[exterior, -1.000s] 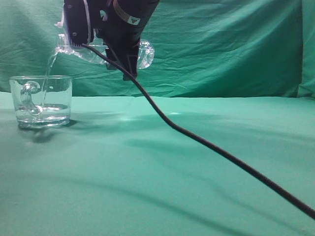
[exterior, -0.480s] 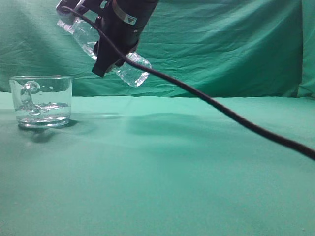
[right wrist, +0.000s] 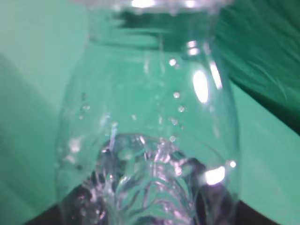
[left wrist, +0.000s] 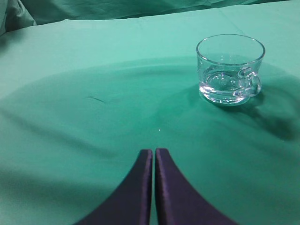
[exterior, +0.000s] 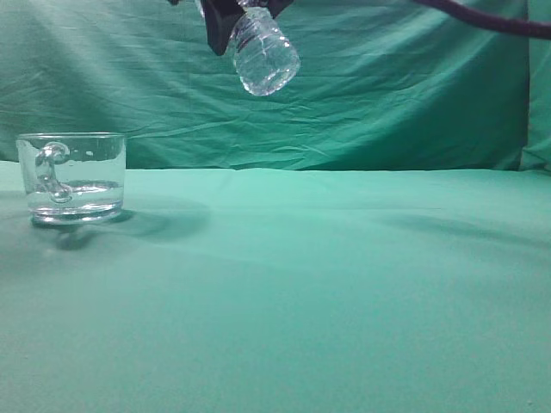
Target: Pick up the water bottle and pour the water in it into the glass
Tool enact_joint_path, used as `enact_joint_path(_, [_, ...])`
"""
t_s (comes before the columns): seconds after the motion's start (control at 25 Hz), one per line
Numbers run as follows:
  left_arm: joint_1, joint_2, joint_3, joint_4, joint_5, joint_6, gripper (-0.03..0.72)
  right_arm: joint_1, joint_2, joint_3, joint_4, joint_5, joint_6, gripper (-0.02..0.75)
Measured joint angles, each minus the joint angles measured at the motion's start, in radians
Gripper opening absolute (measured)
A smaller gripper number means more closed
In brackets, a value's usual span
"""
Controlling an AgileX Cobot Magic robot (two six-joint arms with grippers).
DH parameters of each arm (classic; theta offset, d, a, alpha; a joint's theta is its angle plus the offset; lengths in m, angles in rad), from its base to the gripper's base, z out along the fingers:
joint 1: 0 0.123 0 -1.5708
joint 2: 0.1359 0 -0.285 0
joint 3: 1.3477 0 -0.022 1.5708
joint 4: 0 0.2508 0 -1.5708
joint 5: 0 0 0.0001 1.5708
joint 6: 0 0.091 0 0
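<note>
Green cloth point(exterior: 344, 284) covers my table and backdrop. I count one glass point(exterior: 73, 176), a clear handled mug at far left holding shallow water point(exterior: 76, 196), and one water bottle point(exterior: 265, 53), ribbed and clear, hanging high in my right gripper point(exterior: 225, 19), which is clamped around it. My left gripper point(left wrist: 153, 161) has its fingers pressed together, holding nothing.

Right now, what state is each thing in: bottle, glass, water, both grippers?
water bottle: held high in the air, base showing at the frame's top, right of the glass, uncapped.
glass: upright on the table, partly filled.
water: shallow layer in the glass.
left gripper: shut, empty.
right gripper: shut on the water bottle.
</note>
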Motion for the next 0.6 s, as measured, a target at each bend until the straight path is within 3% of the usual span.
enact_joint_path(0.12, [0.0, 0.0, 0.0, 0.0, 0.0, 0.0, 0.0, -0.026, -0.06, 0.0, 0.299, 0.114, -0.23, 0.319])
enact_joint_path(0.28, [0.0, 0.0, 0.0, 0.0, 0.0, 0.0, 0.0, -0.093, -0.126, 0.0, 0.593, 0.193, -0.427, 0.319])
enact_joint_path(0.4, [0.0, 0.0, 0.0, 0.0, 0.0, 0.0, 0.0, -0.149, -0.17, 0.009, 0.709, 0.172, -0.521, 0.319])
enact_joint_path(0.6, [0.0, 0.0, 0.0, 0.0, 0.0, 0.0, 0.0, -0.236, -0.294, 0.182, 0.803, -0.033, -0.618, 0.319])
